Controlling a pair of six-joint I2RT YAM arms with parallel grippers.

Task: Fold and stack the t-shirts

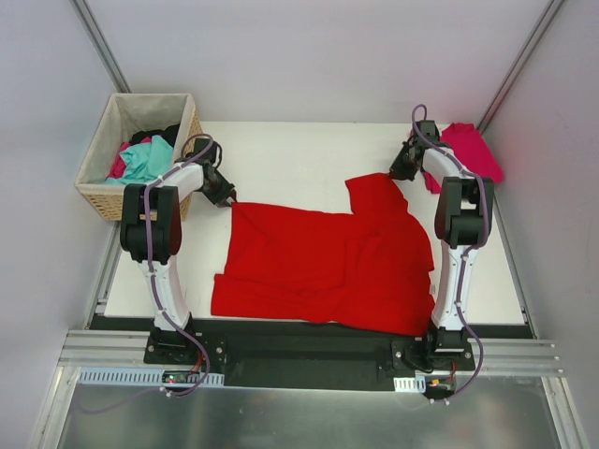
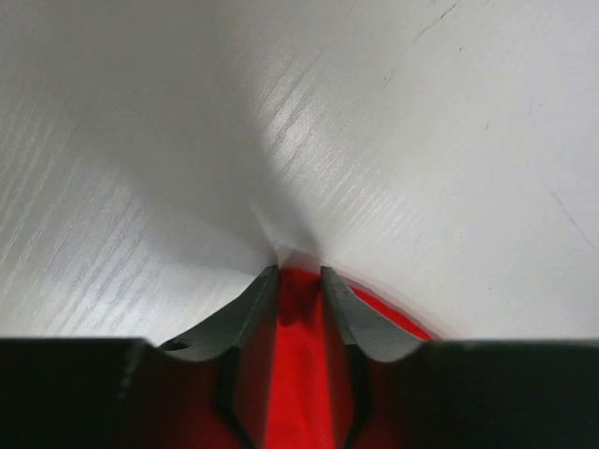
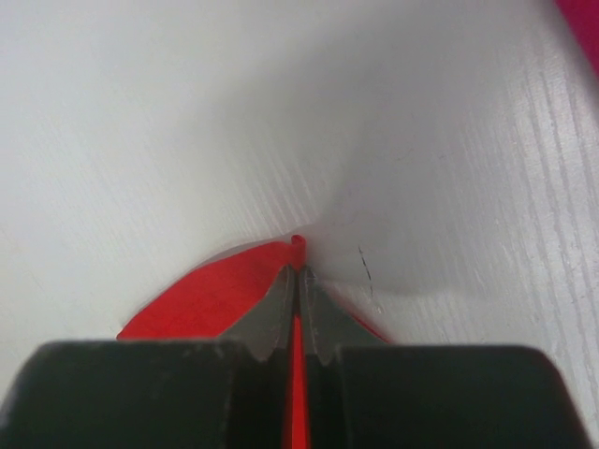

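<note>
The bright red t-shirt (image 1: 328,262) lies spread and partly rumpled across the middle of the white table. My left gripper (image 1: 229,198) sits at its far left corner. In the left wrist view the gripper (image 2: 298,271) has its fingers narrowly apart with bunched red cloth (image 2: 298,374) filling the gap. My right gripper (image 1: 398,175) is at the shirt's far right part, by a sleeve. In the right wrist view the gripper (image 3: 299,269) pinches a thin red edge (image 3: 215,290) tightly. The magenta-pink t-shirt (image 1: 470,150) lies folded at the far right, behind the right arm; its label is hidden.
A wicker basket (image 1: 103,192) with teal, pink and dark clothes stands at the far left, on the table's corner. Grey walls close in on both sides. A strip of magenta cloth (image 3: 585,23) shows at the top right of the right wrist view.
</note>
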